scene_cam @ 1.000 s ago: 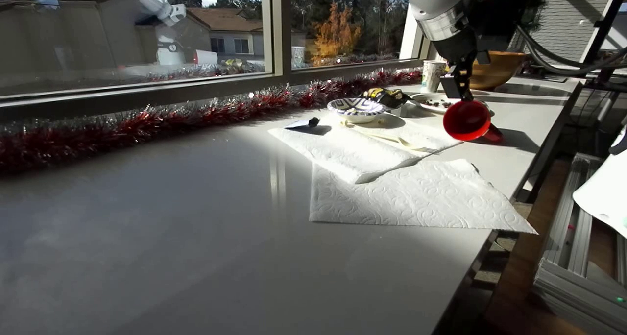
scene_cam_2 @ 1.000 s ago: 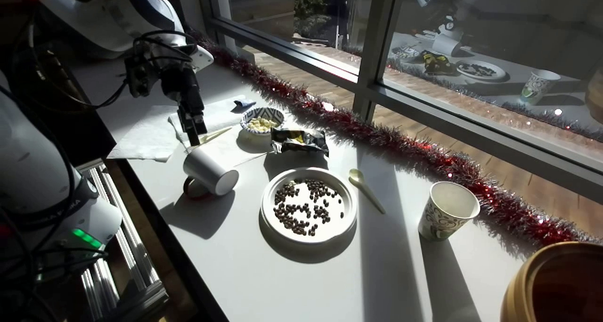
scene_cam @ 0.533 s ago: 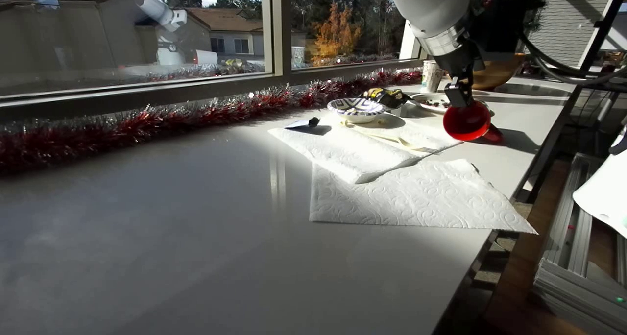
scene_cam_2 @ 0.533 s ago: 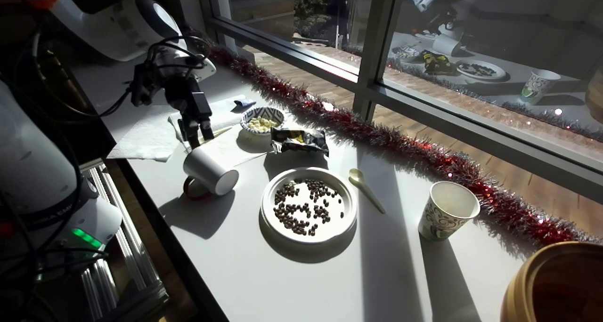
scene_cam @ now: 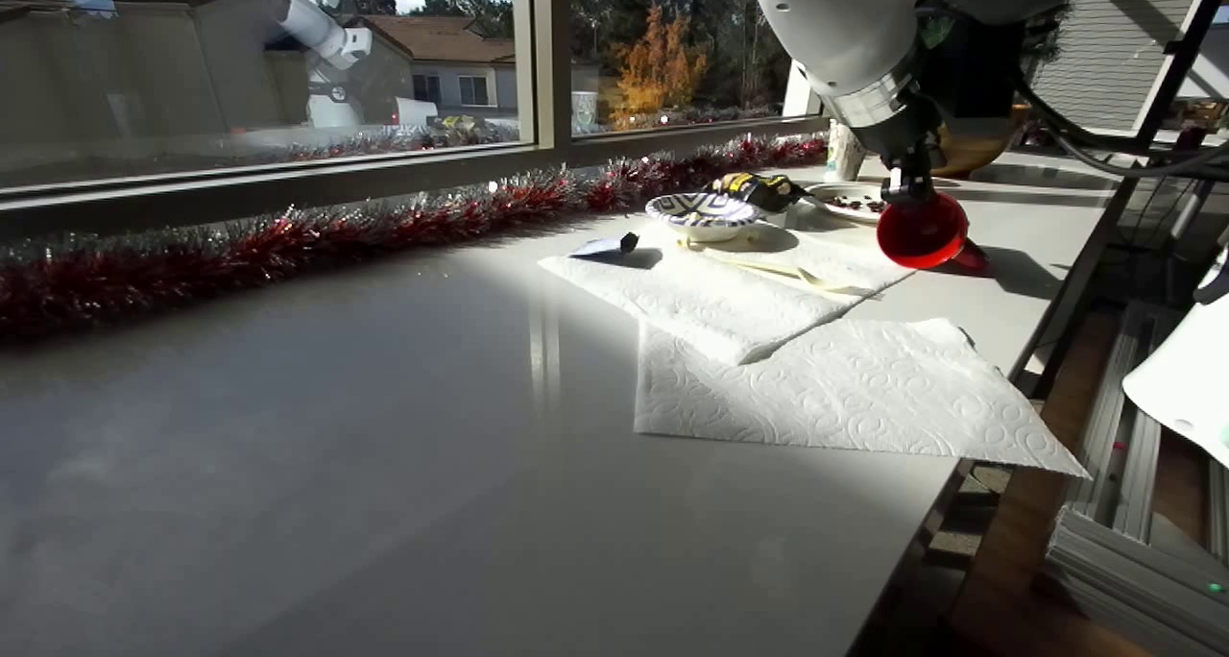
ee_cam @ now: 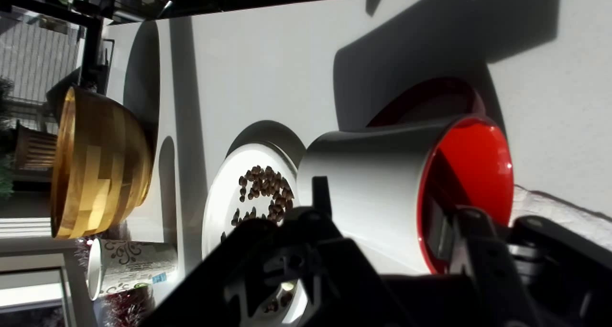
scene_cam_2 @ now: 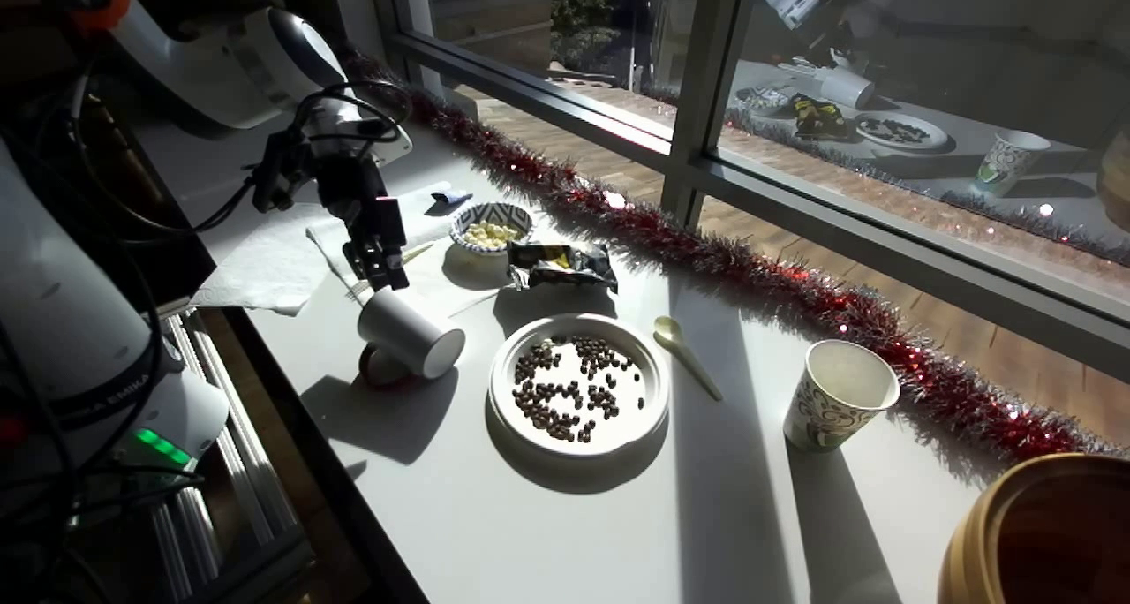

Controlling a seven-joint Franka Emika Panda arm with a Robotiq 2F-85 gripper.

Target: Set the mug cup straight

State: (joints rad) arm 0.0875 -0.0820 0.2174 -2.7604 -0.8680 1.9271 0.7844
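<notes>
The mug cup (scene_cam_2: 415,330) lies on its side on the white table, its whitish outside and base toward the plate. Its red inside (scene_cam: 922,232) faces outward in an exterior view, with the red handle (ee_cam: 430,102) low beside it, partly in shadow. My gripper (scene_cam_2: 380,286) is down at the mug's mouth end. In the wrist view the jaws (ee_cam: 380,207) stand apart: one finger (ee_cam: 321,190) is over the outer wall, while the other finger (ee_cam: 440,231) reaches in at the red mouth. Whether either finger presses on the mug is unclear.
A white plate (scene_cam_2: 649,357) with dark bits stands close to the mug's base. Further off are a paper cup (scene_cam_2: 825,410), a spoon (scene_cam_2: 693,366) and a tan bowl (ee_cam: 103,174). Paper towels (scene_cam: 835,388), a patterned bowl (scene_cam_2: 463,233) and a wrapper (scene_cam_2: 565,267) lie nearby.
The gripper has come down to the mug and its fingers have drawn partly together. The mug has shifted slightly toward the plate, and the paper towels have slid a little.
</notes>
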